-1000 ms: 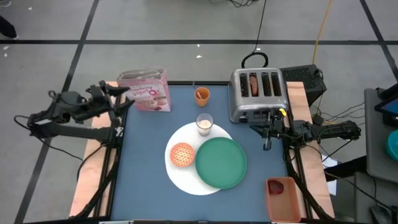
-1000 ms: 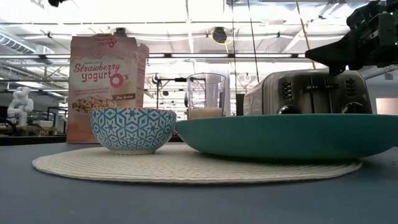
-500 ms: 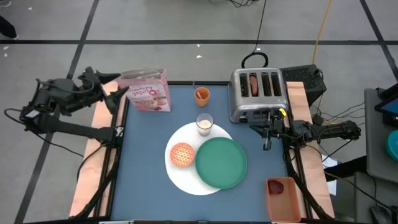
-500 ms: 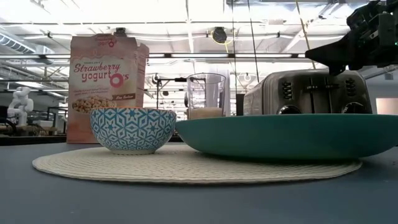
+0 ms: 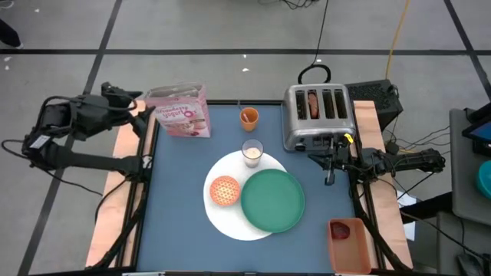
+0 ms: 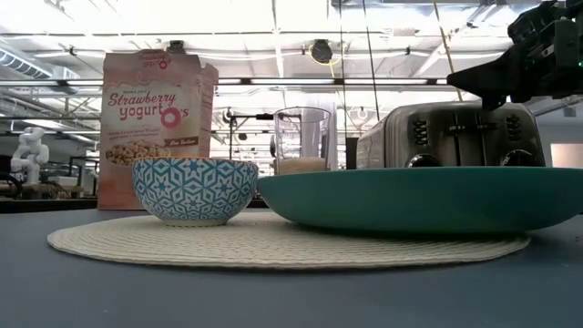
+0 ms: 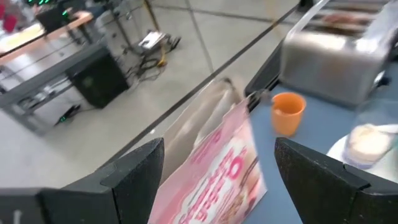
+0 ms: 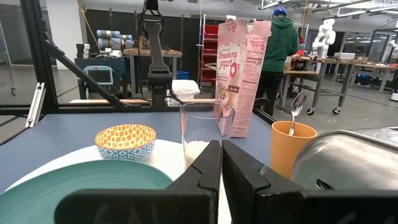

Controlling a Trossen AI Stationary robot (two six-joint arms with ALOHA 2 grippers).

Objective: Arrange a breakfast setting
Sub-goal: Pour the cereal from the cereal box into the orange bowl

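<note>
Blue bench (image 5: 176,207) carries large white round plate (image 5: 222,218) centre, green round plate (image 5: 273,200) overlapping its right side, small cereal bowl (image 5: 225,191) on its left. Silver toaster (image 5: 317,115) back right, pink cereal box (image 5: 180,112) back left. Milk glass (image 5: 252,152) at plate's far edge, orange cup (image 5: 248,116) behind it. Left gripper (image 5: 138,107) beside box, fingers apart. Right gripper (image 5: 329,165) by toaster, fingers together.
</note>
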